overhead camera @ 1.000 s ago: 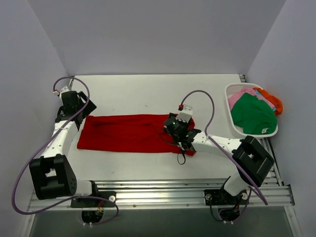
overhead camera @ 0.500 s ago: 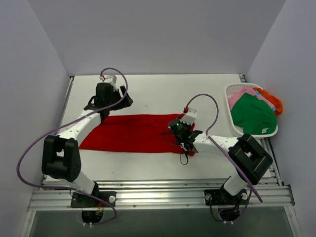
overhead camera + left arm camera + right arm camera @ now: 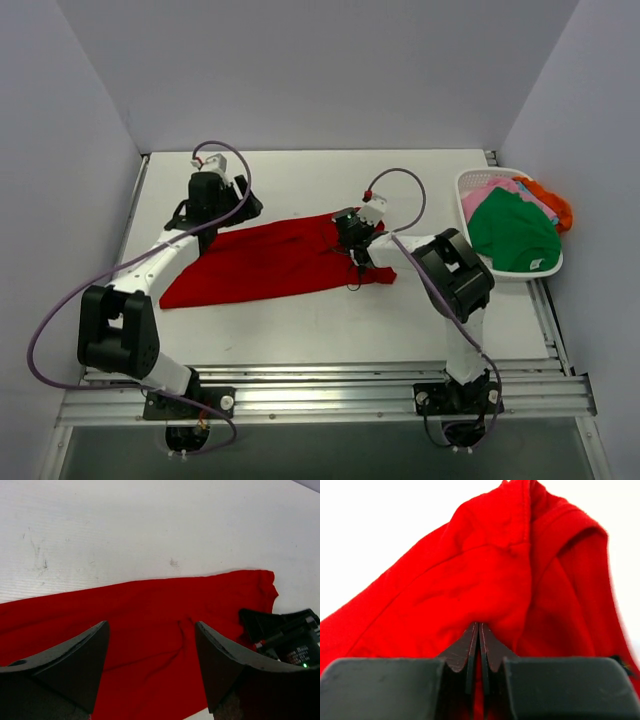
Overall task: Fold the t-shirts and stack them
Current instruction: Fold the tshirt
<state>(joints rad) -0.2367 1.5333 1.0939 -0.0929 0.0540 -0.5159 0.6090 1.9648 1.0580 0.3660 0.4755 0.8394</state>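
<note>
1. While pressing both fingers fully together, gripping a fold of the red shirt [image 3: 270,262] with the right hand [image 3: 478,627] at the shirt's right end.
2. Bunching the cloth into a puckered hump just beyond that pinch, with a seam running up its middle, as the right wrist view is showing.
3. Lying long and narrow across the middle of the table [image 3: 300,185], slanting from the near left up toward the far right, with the rest of the cloth resting flat on the surface.
4. Hanging over the far left part of the shirt with the left hand [image 3: 150,630], fingers standing wide apart and holding nothing between them.
5. Showing, in the left wrist view, red cloth under and between those spread fingers, bare table beyond the shirt's far edge, and the black body of the right hand at the shirt's end.
6. Sitting at the right edge of the table, well apart from the red shirt: a white basket [image 3: 470,182] carrying a green shirt [image 3: 512,232] on top, a pink shirt [image 3: 480,196] peeking out behind it, and an orange shirt [image 3: 556,206] spilling over the far rim.
</note>
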